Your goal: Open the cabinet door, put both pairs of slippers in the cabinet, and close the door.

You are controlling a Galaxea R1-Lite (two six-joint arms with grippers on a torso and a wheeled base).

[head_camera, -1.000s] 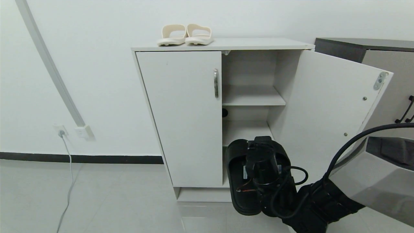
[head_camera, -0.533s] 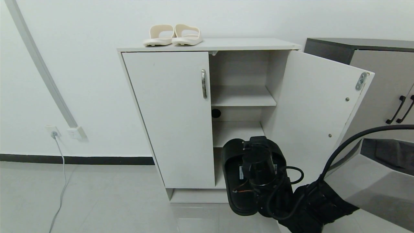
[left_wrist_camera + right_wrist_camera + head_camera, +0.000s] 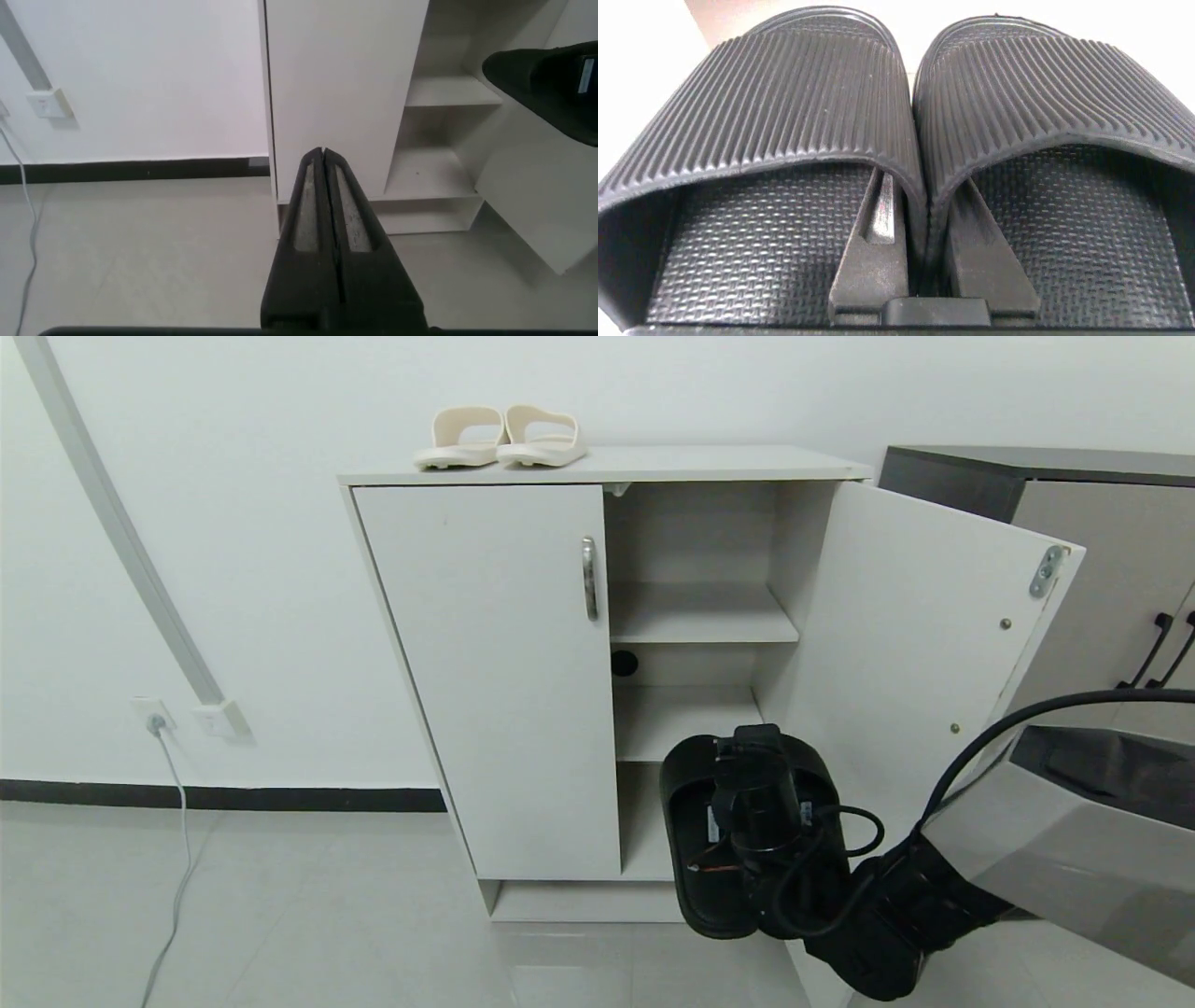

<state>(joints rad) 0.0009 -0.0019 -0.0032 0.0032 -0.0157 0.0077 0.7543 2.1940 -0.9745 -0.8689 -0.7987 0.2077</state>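
My right hand (image 3: 920, 187) is clamping the pair of black ribbed rubber slippers (image 3: 695, 859) at five o'clock, before the open white wooden cabinet (image 3: 485, 663). My left hand (image 3: 322, 159) is hanging closed, empty. Cream plastic slippers (image 3: 504, 437) are sitting atop, eleven o'clock.

White cabinet (image 3: 709, 462): left door (image 3: 485, 681) closed, right door (image 3: 906, 663) swung open to the right. Two shelves (image 3: 700, 616) visible inside the open half. Beige slippers (image 3: 501, 437) side by side on the cabinet top, left end. Right gripper (image 3: 752, 775) holds black slippers (image 3: 695, 840) as a pair, just in front of the lower opening, above the floor (image 3: 327, 915). Grey cabinet (image 3: 1102, 523) far right.
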